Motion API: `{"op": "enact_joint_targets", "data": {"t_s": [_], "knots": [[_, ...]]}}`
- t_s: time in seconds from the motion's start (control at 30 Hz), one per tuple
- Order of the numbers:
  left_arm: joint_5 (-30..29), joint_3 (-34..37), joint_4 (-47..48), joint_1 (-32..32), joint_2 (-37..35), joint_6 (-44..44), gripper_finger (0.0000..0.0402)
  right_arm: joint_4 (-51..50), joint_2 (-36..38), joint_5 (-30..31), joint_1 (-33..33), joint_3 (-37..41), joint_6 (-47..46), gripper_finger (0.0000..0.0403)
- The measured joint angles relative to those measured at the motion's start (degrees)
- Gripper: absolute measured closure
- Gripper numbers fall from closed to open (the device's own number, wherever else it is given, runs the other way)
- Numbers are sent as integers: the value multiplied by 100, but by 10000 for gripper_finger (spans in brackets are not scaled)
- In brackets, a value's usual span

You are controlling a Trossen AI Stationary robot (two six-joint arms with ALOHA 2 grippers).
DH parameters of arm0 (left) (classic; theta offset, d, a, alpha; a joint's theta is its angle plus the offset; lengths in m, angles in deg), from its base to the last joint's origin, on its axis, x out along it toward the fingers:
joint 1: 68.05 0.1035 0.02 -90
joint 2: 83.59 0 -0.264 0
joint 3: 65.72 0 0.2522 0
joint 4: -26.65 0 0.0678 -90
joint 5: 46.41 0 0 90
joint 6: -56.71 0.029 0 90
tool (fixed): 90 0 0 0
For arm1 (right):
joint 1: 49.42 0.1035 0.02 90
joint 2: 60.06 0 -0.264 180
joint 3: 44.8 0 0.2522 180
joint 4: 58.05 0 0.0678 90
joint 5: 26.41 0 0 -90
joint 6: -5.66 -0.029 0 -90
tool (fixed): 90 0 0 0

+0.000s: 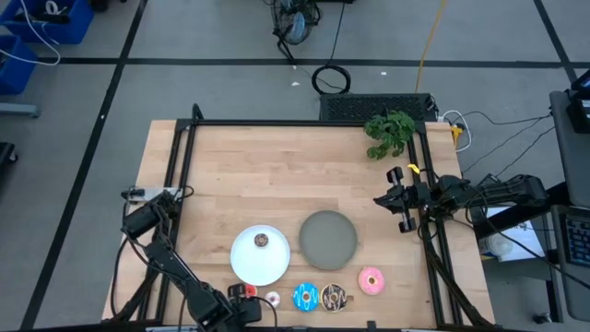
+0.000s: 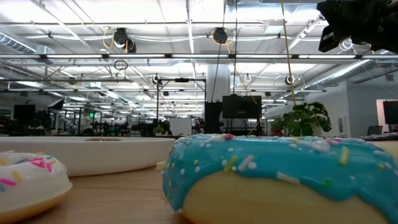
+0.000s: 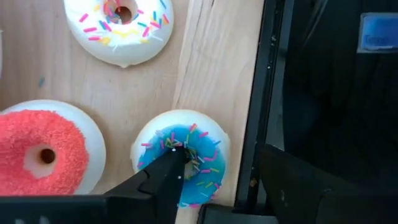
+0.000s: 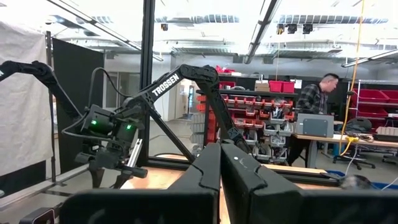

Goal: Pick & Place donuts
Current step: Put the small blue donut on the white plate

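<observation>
The desk [image 1: 277, 166] carries a white plate [image 1: 249, 269] at about 8 o'clock from its middle and a grey plate [image 1: 328, 239] just beside it, toward 5 o'clock. Along the near edge lie the pink donut [image 1: 371, 280], the bright blue donut [image 1: 305, 296] and the brown sprinkled donut [image 1: 333, 297]. A tiny brown donut [image 1: 261, 241] sits on the white plate.

The left gripper [image 3: 221, 160] hangs low at the desk's 7 o'clock corner with its jaws half open. One finger is over the hole of the tiny blue donut [image 3: 208, 165] and the other is out past the black edge rail [image 3: 258, 93]. This donut lies flat and seems to touch the rail. The tiny red donut [image 3: 43, 149] is close by, and the tiny whitish donut [image 3: 121, 22] is farther off.

The step in hand looks like gripping the tiny blue donut. I judge that the rail blocks a clean straddle. It would be better to shift the jaws inward so both fingers clear the rail, or to turn the wrist so they close along the rail. Come down gently and close slowly, because so small a ring may well skid or pop out.

The right gripper [image 1: 398, 201] waits at 3 o'clock with its jaws together and empty.
</observation>
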Motion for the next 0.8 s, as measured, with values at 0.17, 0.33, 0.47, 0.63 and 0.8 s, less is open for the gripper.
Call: {"op": "enact_joint_targets", "data": {"t_s": [0.17, 0.33, 0.47, 0.63, 0.8], "knots": [[190, -13, -89, 9, 158, 45, 251, -9, 0, 0, -2, 0, 2, 403], [253, -13, -131, 9, 230, 73, 287, -1, -17, 3, -1, 0, -6, 403], [371, -9, -134, 13, 239, 55, 320, 2, -22, 5, -1, 0, -72, 403], [588, -29, -156, 9, 255, 217, 386, 2, -22, 7, -2, 0, -74, 403], [624, -521, 491, 45, 302, 415, 379, 2, -22, 7, -1, 4, -76, 403]]}}
